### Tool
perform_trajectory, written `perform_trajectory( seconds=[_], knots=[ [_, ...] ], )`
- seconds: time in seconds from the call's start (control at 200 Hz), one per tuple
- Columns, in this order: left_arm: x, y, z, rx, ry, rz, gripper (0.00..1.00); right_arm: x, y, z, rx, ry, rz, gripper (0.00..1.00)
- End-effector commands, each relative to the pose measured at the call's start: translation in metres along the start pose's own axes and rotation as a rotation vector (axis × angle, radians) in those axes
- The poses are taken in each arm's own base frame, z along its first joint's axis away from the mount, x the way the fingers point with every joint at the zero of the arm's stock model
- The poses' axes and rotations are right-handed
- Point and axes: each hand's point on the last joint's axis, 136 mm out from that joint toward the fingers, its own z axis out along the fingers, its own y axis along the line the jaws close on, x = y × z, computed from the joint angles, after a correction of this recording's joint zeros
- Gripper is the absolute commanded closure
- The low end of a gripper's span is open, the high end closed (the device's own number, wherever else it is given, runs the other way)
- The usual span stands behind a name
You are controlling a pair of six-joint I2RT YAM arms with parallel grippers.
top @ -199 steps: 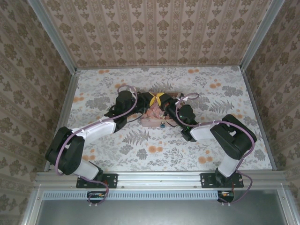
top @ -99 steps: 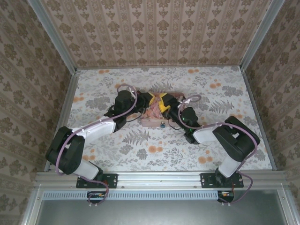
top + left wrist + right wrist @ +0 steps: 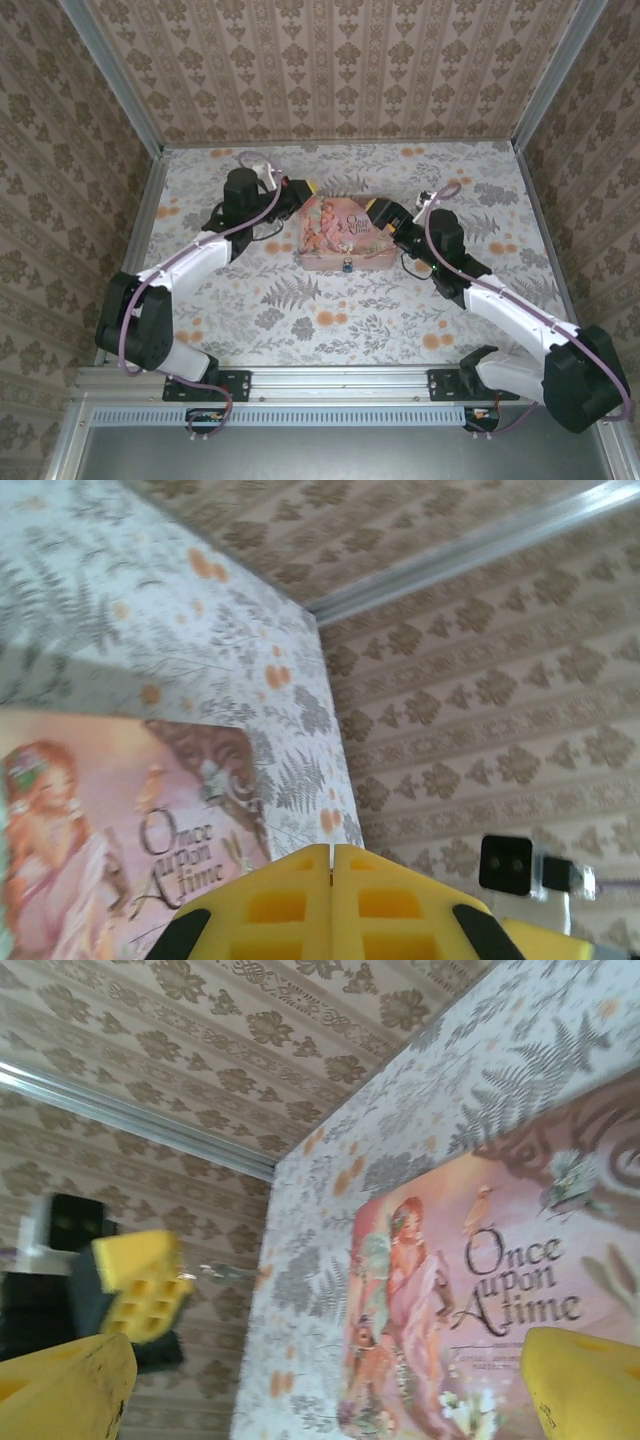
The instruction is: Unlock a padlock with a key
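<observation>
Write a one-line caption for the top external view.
Left gripper and right gripper flank the pink tin; tiny padlock at its near edge.

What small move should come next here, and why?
Probably lower the open right gripper toward the padlock at the near edge of the pink tin to steady it: the left gripper is shut, apparently pinching the key, and both sit away from the lock.

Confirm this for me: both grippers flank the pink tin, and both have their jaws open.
Wrong on one count: the left gripper has its jaws shut, as the left wrist view shows. The right gripper is open, and both do flank the pink tin.
</observation>
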Motion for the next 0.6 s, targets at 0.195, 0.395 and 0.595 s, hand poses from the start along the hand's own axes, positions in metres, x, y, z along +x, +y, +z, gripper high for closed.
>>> perform_trajectory(
  seconds=[0.195,0.395,0.595],
  knots=[
    [0.01,-0.059,-0.018,0.181,0.092,0.402,1.0,0.015,-0.011,-0.007,-0.11,0.016,-0.104,0.01],
    [0.014,-0.07,-0.02,0.278,0.079,0.411,1.0,0.008,0.026,0.002,-0.363,-0.003,0.033,0.11],
    [0.021,-0.072,-0.017,0.329,0.074,0.392,1.0,-0.004,0.052,0.011,-0.484,-0.047,0.129,0.23]
  ],
)
